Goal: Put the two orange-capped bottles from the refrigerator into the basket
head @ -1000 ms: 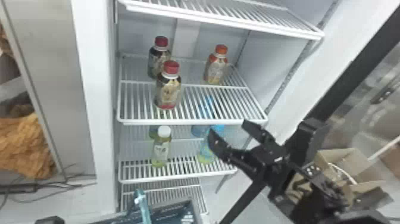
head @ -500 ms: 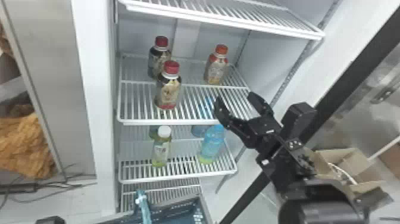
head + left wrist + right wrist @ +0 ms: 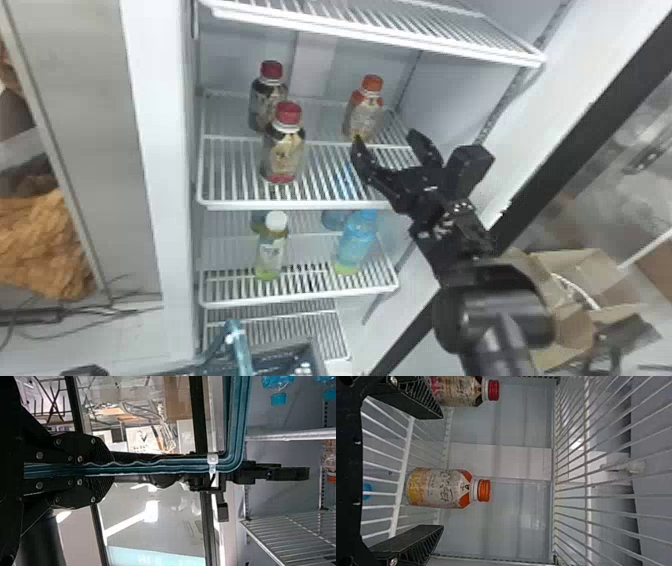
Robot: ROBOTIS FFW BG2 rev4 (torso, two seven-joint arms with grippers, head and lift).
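At the shelf [image 3: 300,204], the right pincer [image 3: 384,136] gaped near the orange-capped bottle [image 3: 364,116]; the left pincer [image 3: 109,469] grasped the teal basket [image 3: 237,419]!

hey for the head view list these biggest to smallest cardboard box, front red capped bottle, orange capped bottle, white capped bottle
1. Cardboard box
2. Front red-capped bottle
3. Orange-capped bottle and white-capped bottle: too alike to rank

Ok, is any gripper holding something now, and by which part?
The left gripper holds the basket by its teal handle; the right gripper is open and holds nothing.
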